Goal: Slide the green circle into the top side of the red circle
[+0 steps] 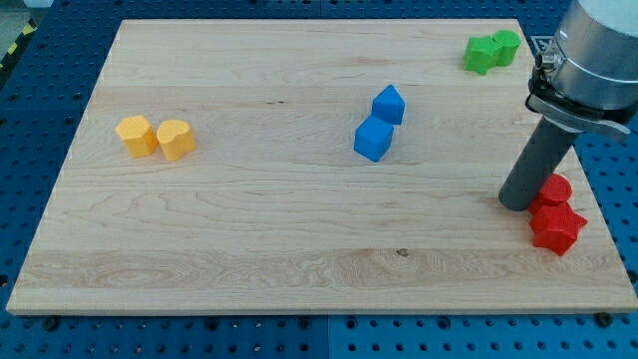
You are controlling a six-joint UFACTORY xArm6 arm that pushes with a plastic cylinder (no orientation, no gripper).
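Note:
The green circle (506, 44) sits at the view's top right of the wooden board, touching a green star-like block (482, 55) on its left. The red circle (554, 189) lies near the board's right edge, lower down, with a red star-like block (555, 227) just below it. My tip (516, 202) rests on the board right beside the red circle's left side, far below the green circle. The rod hides part of the red circle.
Two blue blocks (389, 104) (373, 139) sit near the board's middle, touching. Two yellow blocks (136, 135) (175, 139) sit side by side at the view's left. The board's right edge (588, 170) is close to the red blocks.

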